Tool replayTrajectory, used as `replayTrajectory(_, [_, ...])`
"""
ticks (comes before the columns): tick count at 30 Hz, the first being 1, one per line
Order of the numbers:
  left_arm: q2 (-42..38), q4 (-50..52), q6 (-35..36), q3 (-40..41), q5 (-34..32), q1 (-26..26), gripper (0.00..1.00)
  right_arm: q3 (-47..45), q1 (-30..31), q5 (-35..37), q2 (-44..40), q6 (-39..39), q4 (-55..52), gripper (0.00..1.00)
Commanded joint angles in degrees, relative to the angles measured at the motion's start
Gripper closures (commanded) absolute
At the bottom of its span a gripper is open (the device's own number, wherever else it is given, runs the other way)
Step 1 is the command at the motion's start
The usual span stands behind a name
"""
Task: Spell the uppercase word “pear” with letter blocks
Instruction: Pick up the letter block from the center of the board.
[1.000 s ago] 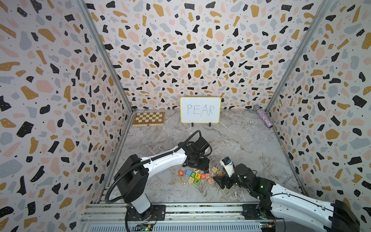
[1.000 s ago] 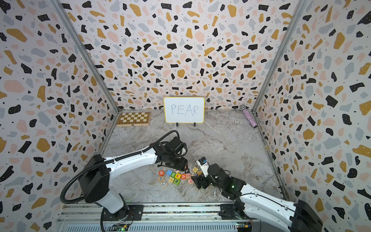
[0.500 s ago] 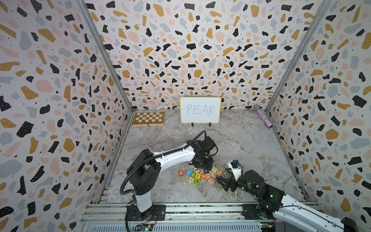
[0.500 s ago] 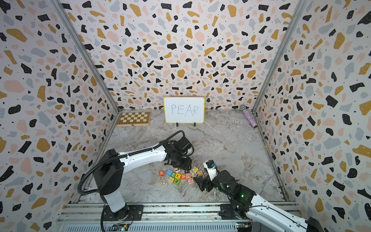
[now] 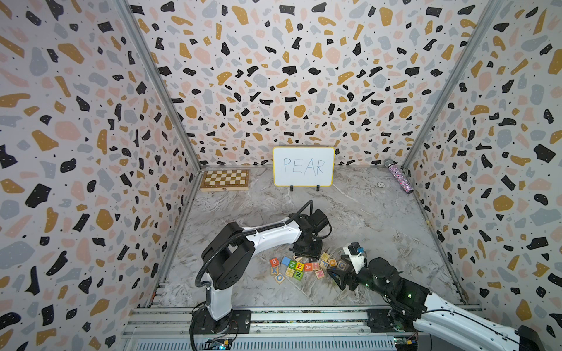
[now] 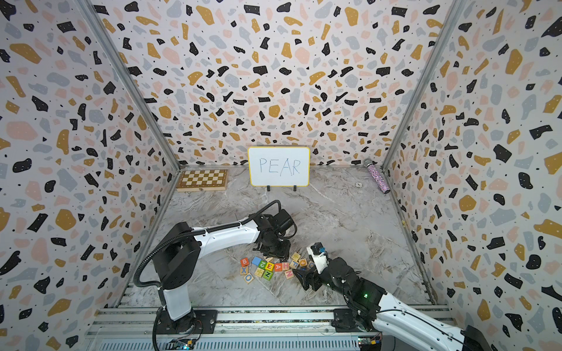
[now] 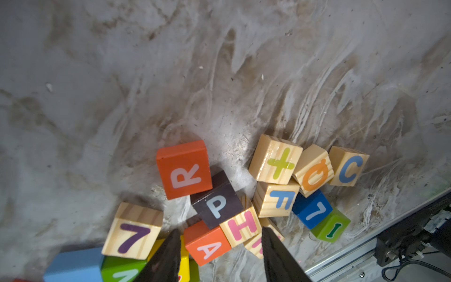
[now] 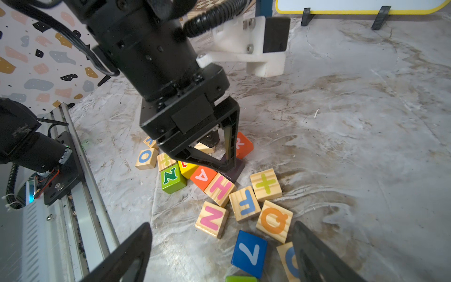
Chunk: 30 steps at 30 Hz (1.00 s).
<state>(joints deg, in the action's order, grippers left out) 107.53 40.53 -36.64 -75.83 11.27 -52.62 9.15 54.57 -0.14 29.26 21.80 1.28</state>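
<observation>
Over P block, left pincer (image 7: 219, 230) perhaps touching, open floor (image 7: 219, 73) beyond R block (image 7: 184, 169)

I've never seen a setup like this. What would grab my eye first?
Probably the speckled walls all around, then the whiteboard reading PEAR, propped at the back. Near the front sits a jumble of coloured letter blocks, with the left pincer poised right over it, jaws apart.
</observation>
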Motion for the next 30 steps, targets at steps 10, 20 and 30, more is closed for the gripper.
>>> replayTrajectory(10, [3.6,1.6,0.3,-3.8,0.1,-0.4,0.46,0.4,0.5,0.8,0.2,0.2,1.1,0.1])
replayTrajectory(20, [5.6,3.2,0.5,-5.0,-0.2,-0.4,0.46,0.5,0.5,0.8,0.1,0.2,1.2,0.1])
replayTrajectory(30, [7.4,3.3,1.3,-5.1,0.2,-0.3,0.51,0.4,0.6,0.8,0.0,0.1,1.2,0.1])
